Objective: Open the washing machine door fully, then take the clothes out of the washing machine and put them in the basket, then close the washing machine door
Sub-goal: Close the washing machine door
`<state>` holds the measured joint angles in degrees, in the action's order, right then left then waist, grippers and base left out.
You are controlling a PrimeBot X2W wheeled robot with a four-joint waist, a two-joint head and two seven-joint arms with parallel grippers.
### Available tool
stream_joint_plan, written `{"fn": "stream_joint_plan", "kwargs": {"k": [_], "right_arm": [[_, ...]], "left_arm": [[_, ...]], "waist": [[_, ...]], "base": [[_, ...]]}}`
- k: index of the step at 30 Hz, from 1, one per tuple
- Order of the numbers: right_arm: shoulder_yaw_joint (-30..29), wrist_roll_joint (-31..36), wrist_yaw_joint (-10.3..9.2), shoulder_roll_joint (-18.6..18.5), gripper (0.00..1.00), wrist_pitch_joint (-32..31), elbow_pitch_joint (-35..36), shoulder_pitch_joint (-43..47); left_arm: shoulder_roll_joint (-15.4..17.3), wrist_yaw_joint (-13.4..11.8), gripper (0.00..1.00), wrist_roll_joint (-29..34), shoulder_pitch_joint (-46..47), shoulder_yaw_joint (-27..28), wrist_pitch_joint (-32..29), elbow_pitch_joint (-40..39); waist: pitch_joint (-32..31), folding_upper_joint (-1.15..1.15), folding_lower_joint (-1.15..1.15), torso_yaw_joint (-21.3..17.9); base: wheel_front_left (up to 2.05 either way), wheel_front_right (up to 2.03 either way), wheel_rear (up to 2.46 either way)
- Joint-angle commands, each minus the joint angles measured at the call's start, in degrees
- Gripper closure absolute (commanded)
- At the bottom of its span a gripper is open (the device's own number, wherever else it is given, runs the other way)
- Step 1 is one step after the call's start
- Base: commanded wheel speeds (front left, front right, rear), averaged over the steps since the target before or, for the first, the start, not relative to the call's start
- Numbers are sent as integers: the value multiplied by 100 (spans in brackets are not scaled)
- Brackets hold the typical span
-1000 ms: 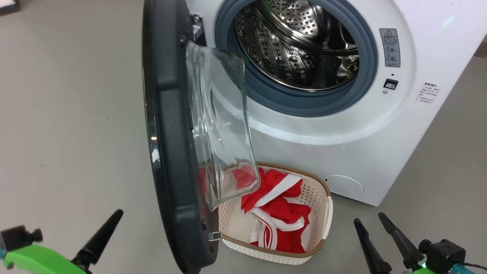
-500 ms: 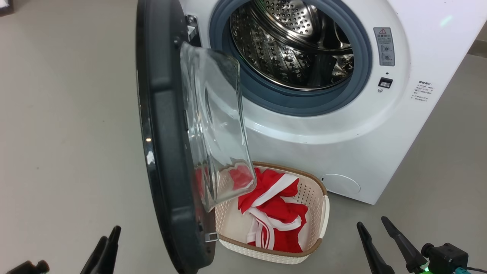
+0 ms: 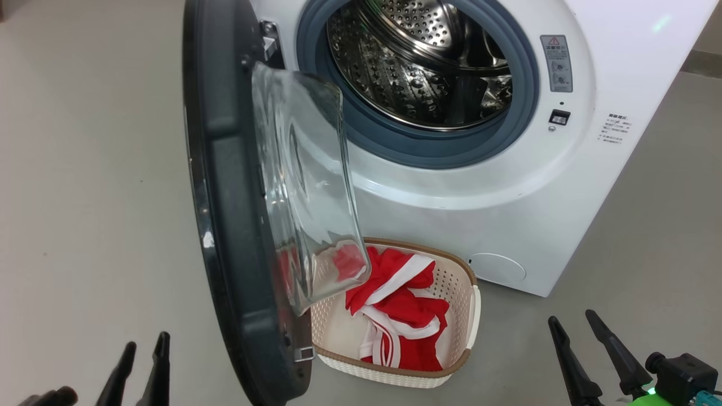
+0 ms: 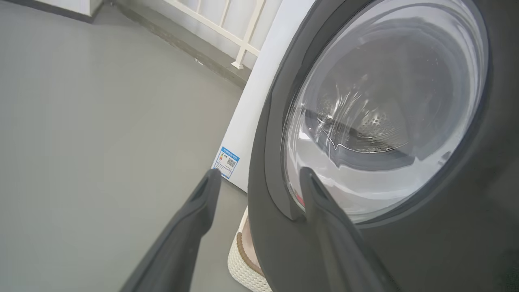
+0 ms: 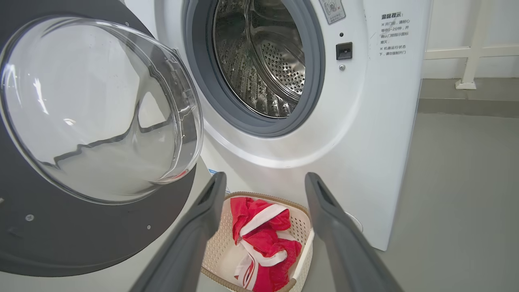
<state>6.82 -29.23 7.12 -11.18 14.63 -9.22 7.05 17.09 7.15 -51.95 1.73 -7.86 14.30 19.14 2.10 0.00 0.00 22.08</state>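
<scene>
Now, door: the washing machine door (image 3: 225,225) stands open, edge-on, long axis twelve-to-six, at one o'clock from my left gripper (image 3: 147,339), the nearer one, fingers wide, empty.
Clothes: red clothes (image 3: 403,310) lie in the basket (image 3: 458,293), at the door's five o'clock.
Right gripper: my right gripper (image 3: 571,316) is wide, empty.
Labels: washing machine (image 3: 507,214) warning sticker (image 3: 557,63), print unreadable.

The white washing machine (image 3: 507,186) stands with its perforated steel drum (image 3: 417,73) exposed inside the grey-blue ring. The washing machine door (image 3: 225,197) hangs wide open on the left, its clear glass bowl (image 3: 304,186) bulging inward. Just in front sits the cream basket (image 3: 454,287), partly under the door, holding the crumpled red-and-white clothes (image 3: 406,316).
</scene>
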Motion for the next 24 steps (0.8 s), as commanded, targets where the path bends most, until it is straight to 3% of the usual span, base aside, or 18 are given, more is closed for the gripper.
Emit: {"fn": "stream_joint_plan", "kwargs": {"k": [1, 7, 13, 16, 24], "right_arm": [[67, -8, 36, -119, 0, 37, 162, -50], [-36, -4, 36, -103, 0, 37, 206, -30], [-154, 1, 36, -85, 0, 37, 245, 18], [-206, 4, 36, -70, 0, 37, 248, 40], [-210, 15, 36, -27, 0, 37, 187, 62]], "left_arm": [[20, 34, 0, 425, 29, 419, 68, -148], [-505, 34, 0, 2369, -110, 1014, 69, -417], [-937, 34, 0, 3684, -210, 1506, 69, -859], [-1130, 34, 0, 3986, -331, 1661, 69, -940], [-1286, 34, 0, 4081, -437, 1755, 70, -808]], "waist": [[17, 0, 0, -35], [55, 0, 0, -87], [63, 0, 0, -95], [53, 0, 0, -104], [36, 0, 0, -92]], "base": [[0, 0, 0], [0, 0, 0], [0, 0, 0], [0, 0, 0], [0, 0, 0]]}}
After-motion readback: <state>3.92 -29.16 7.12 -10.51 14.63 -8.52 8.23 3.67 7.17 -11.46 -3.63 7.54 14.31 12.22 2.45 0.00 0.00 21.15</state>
